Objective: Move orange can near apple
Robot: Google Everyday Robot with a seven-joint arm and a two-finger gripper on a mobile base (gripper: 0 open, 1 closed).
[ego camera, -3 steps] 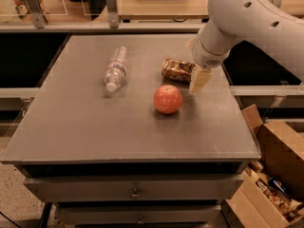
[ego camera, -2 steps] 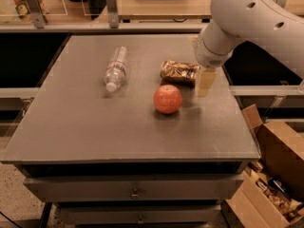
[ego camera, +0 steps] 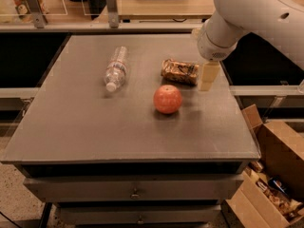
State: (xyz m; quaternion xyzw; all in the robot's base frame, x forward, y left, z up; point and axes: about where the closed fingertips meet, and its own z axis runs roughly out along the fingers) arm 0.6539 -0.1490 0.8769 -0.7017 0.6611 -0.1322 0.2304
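The orange can (ego camera: 180,71) lies on its side on the grey table (ego camera: 85,122), just behind and to the right of the apple (ego camera: 167,99). A small gap separates the two. My gripper (ego camera: 208,77) hangs from the white arm just right of the can's right end, close to it but not holding it. Its cream-coloured finger (ego camera: 209,75) points down at the table.
A clear plastic water bottle (ego camera: 116,69) lies on its side on the left of the table. Open cardboard boxes (ego camera: 273,175) with clutter stand on the floor at the right. A shelf with stands runs behind the table.
My gripper has moved right, away from the can, and now sits beside its right end. The can and the apple have stayed in place.
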